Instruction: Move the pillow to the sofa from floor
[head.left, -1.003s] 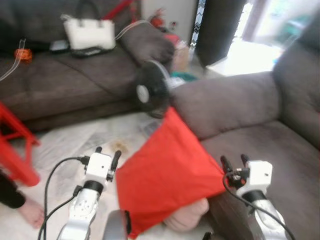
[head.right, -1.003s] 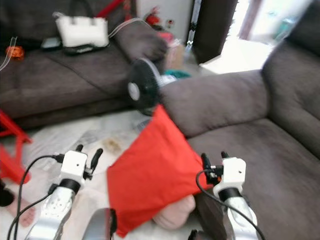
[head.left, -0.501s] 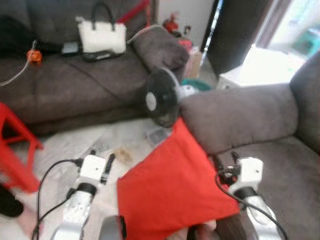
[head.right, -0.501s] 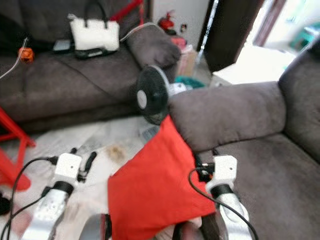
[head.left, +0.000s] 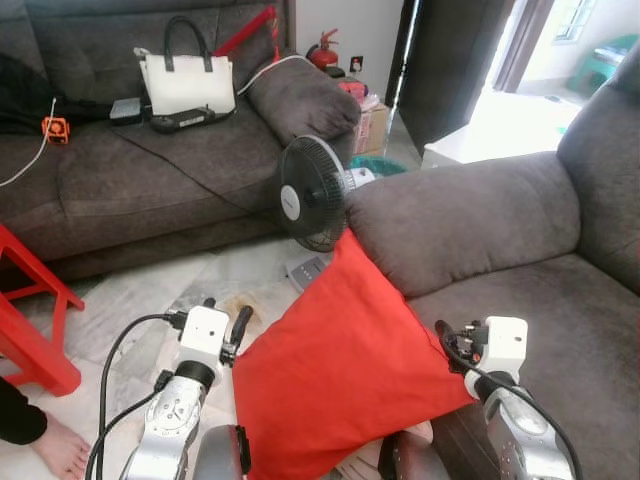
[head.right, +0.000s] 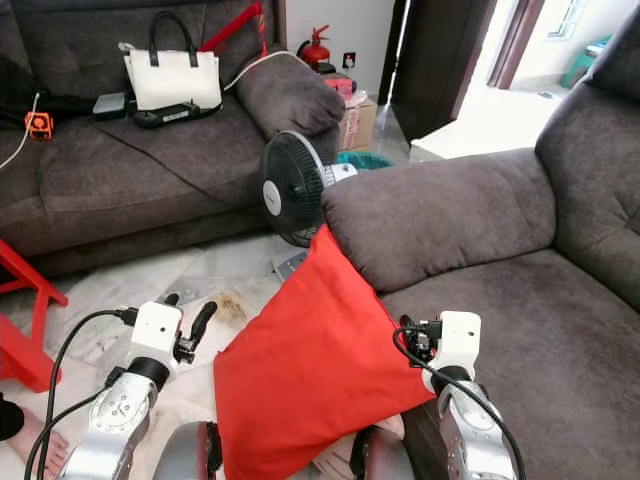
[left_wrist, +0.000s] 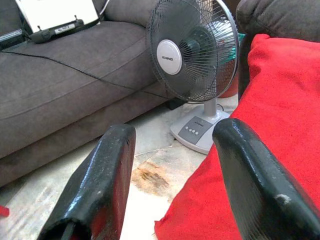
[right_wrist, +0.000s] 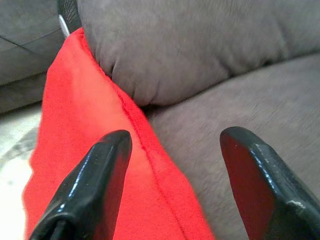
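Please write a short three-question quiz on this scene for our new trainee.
1. True or false: the red pillow leans against the sofa armrest.
2. What stands on the floor beyond the pillow's top corner? A) a lamp B) a fan C) a bucket
3. Are the fingers of the left gripper and the right gripper apart or closed?

Key
1. True.
2. B, the black fan.
3. Apart on both; the right gripper straddles the pillow's edge, the left sits beside the opposite edge.

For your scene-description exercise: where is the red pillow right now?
In the left eye view the red pillow leans against the grey sofa's armrest, between both grippers, below the black fan.
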